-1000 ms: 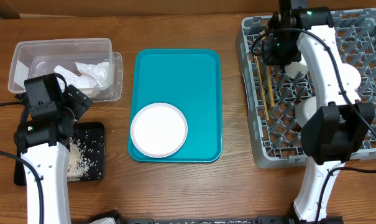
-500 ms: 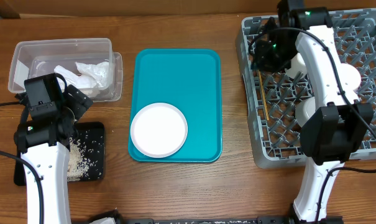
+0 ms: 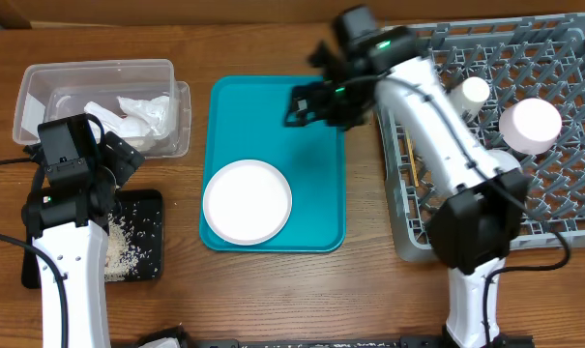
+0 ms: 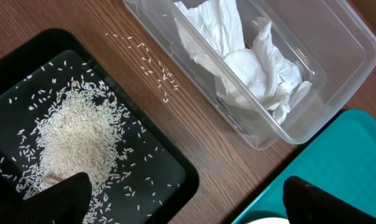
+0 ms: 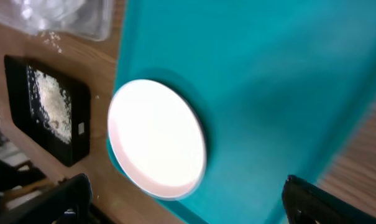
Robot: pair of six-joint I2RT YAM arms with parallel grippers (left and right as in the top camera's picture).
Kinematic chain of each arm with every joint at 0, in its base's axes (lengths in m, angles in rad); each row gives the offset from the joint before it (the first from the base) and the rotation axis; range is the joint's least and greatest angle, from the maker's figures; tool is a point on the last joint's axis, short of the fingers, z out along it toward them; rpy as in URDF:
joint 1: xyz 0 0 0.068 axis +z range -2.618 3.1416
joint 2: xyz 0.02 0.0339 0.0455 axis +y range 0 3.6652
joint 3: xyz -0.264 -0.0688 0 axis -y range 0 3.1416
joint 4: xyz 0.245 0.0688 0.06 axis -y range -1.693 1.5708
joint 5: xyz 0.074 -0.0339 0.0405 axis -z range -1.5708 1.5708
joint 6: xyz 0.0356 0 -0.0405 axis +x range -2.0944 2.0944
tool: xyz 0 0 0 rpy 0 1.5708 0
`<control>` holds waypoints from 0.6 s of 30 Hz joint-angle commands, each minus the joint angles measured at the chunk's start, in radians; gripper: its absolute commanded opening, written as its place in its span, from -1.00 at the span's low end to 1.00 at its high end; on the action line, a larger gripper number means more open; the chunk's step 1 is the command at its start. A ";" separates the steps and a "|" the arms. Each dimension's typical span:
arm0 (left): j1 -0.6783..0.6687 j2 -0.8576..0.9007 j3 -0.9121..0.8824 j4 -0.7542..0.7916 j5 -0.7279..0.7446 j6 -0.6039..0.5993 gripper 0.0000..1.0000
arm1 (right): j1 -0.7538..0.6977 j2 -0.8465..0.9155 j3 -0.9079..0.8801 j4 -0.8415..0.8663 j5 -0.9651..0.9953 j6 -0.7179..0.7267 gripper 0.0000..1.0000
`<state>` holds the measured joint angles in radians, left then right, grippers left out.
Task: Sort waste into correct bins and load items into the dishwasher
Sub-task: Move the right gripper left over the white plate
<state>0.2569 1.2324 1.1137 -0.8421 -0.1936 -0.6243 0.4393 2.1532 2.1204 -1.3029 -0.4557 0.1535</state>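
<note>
From above, the left pincer (image 3: 118, 159) hung open and empty near the desk's left edge, between the clear tub (image 3: 94, 66) at the back left corner and the black tray (image 3: 149, 201) toward the front left. Crumpled napkins (image 3: 137, 116) lay inside the tub, and rice (image 3: 123, 242) was heaped in the black tray. The right pincer (image 3: 300, 106), blurred, hovered over the back right corner of the teal tray (image 3: 273, 126) in the middle of the desk. The white plate (image 3: 247, 201) sat in that tray's front left corner. The dish rack (image 3: 563, 203) filled the desk's right side and held a small cup (image 3: 474, 90) and pale bowls around its middle. In the left wrist view, the dark fingertips (image 4: 63, 199) stood wide apart with nothing between them, above the rice, the tub of napkins and a few stray grains on the wood between the two. In the right wrist view, its fingertips (image 5: 69, 199) were likewise spread wide and held nothing, with the plate below them on the teal tray, and the black tray was well off to one side.
</note>
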 commanded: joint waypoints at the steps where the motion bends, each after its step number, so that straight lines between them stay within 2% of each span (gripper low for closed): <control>1: 0.003 -0.010 0.015 0.001 0.004 0.019 1.00 | 0.084 -0.042 -0.056 0.066 0.100 0.086 1.00; 7: 0.003 -0.010 0.015 0.002 0.004 0.019 1.00 | 0.181 -0.042 -0.080 0.144 0.117 0.084 1.00; 11: 0.003 -0.010 0.015 0.002 0.004 0.019 1.00 | 0.212 -0.042 -0.107 0.168 0.177 0.118 0.76; 15: 0.003 -0.010 0.015 0.001 0.004 0.019 1.00 | 0.238 -0.041 -0.200 0.177 0.409 0.248 0.72; 17: 0.003 -0.010 0.015 0.001 0.004 0.019 1.00 | 0.240 -0.038 -0.266 0.209 0.419 0.248 0.72; 18: 0.003 -0.009 0.015 0.001 0.004 0.019 1.00 | 0.240 -0.036 -0.296 0.226 0.405 0.251 0.63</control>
<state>0.2569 1.2324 1.1137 -0.8421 -0.1936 -0.6243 0.6720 2.1422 1.8961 -1.0988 -0.1440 0.3473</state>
